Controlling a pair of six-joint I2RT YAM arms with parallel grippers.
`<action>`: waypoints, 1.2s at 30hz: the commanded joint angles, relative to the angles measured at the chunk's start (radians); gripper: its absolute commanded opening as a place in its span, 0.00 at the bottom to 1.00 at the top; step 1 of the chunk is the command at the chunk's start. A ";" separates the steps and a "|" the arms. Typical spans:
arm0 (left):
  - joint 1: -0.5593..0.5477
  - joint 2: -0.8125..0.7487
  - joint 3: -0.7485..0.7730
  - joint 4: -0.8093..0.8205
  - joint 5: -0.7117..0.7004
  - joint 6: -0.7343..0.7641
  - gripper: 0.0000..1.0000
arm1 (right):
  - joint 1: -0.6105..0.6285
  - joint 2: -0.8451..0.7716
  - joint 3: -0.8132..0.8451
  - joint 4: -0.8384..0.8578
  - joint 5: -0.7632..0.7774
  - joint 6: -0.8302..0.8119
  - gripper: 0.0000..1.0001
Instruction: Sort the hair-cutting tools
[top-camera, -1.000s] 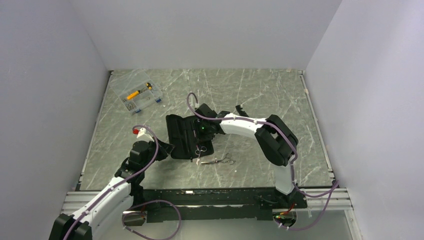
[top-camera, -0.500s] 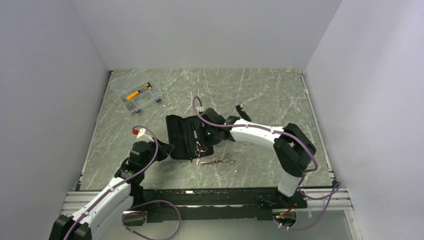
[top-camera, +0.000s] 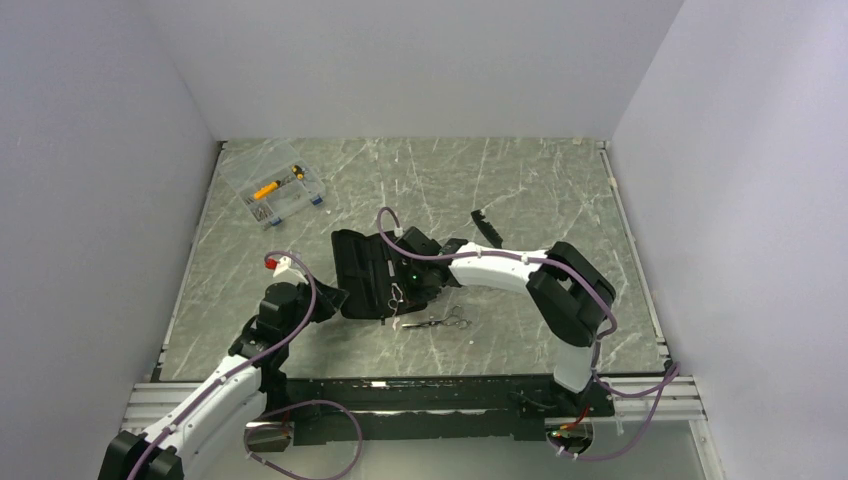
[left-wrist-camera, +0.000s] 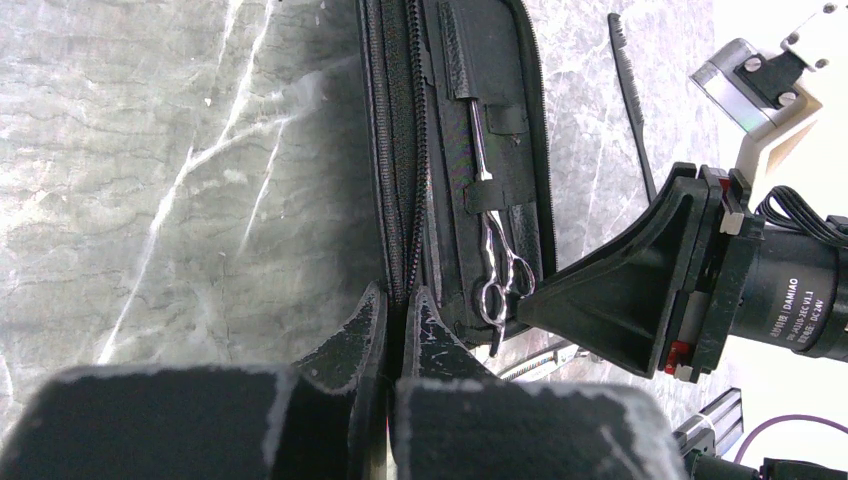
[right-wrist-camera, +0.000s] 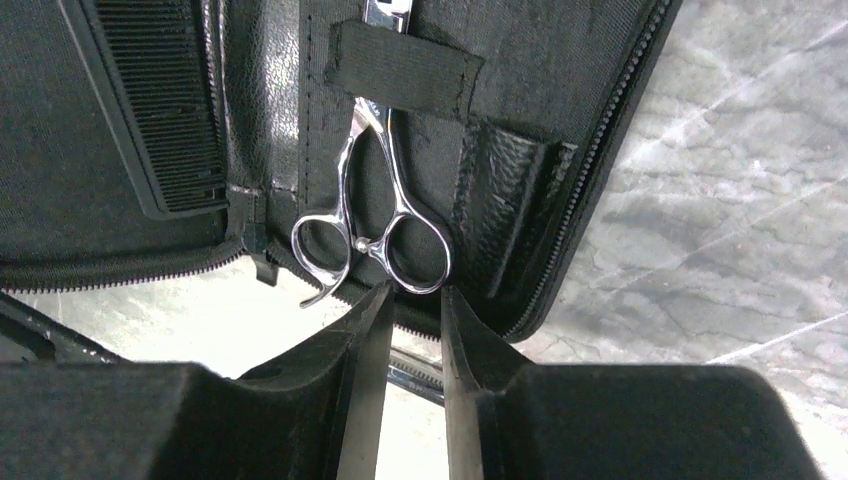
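Thin silver metal scissors with ring handles in the right half, seen from above, of the open flat black zip case, blades tucked under a black elastic strap, rings pointing to the case's near edge. Right at those rings, the right gripper: fingers a narrow gap apart, tips flanking the lower rim of one ring, nothing clamped between them; cannot tell whether touching the metal. In the case's other half, a black fine-toothed comb. At the case's left outer edge, towards the near corner, the left gripper: fingers pressed together against the zip edge; cannot tell whether any fabric is caught between. Just off the case's near right corner, flat on the grey marbled bench, a second pair of silver ring-handled scissors. Farther back and to the right, well apart from the case, a slim black comb alone on the bench. Near the far left corner, a clear plastic box with yellow and small parts.
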 joint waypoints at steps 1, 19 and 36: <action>-0.006 -0.003 -0.008 0.007 0.017 0.020 0.00 | 0.004 0.028 0.058 0.000 0.030 -0.004 0.26; -0.006 -0.016 -0.018 0.004 0.031 0.022 0.00 | -0.031 0.107 0.141 0.006 0.099 -0.013 0.24; -0.009 0.000 -0.032 0.051 0.090 0.036 0.00 | -0.049 0.133 0.186 0.039 0.140 0.001 0.23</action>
